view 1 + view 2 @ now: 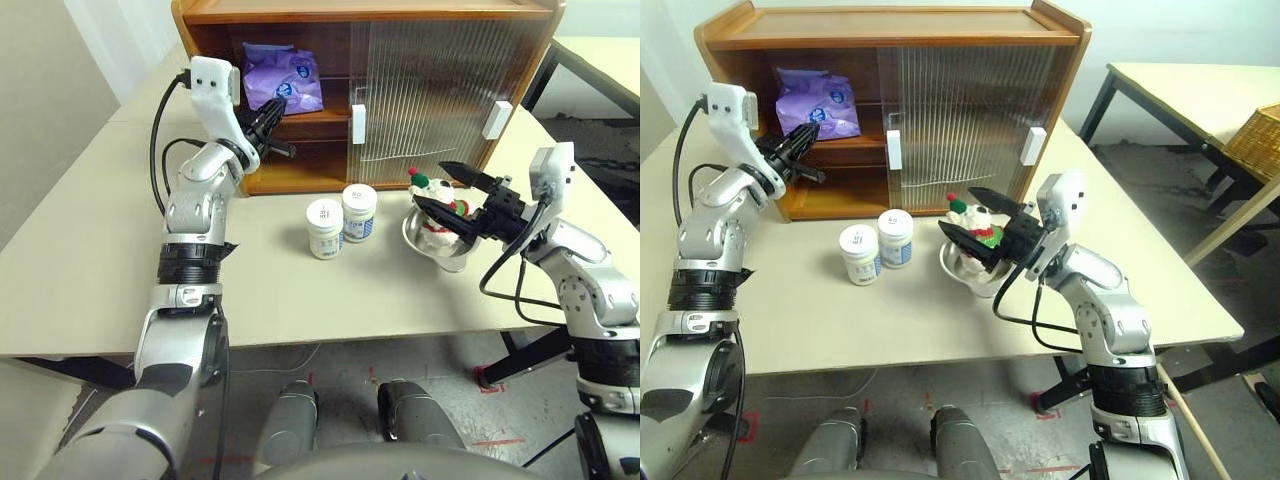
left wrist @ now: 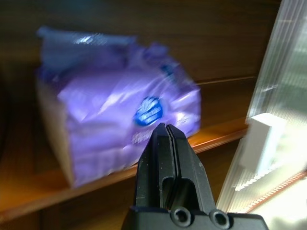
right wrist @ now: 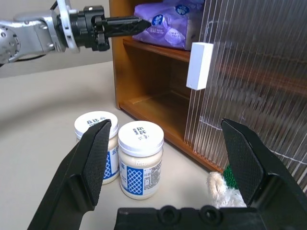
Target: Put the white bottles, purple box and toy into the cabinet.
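Tissue pack [image 1: 283,77], purple, lies on the cabinet's [image 1: 300,18] upper shelf; the left end effector [image 1: 274,110] is closed and empty just before it. 2 white bottles [image 1: 342,219] stand on the table [image 1: 90,250]. The right end effector [image 1: 432,188] gapes wide over the plush bear's steel bowl [image 1: 962,270].

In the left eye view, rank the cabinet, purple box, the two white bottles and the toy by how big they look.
1. cabinet
2. purple box
3. white bottles, alike, so unranked
4. toy, smallest showing, though partly hidden behind the right end effector
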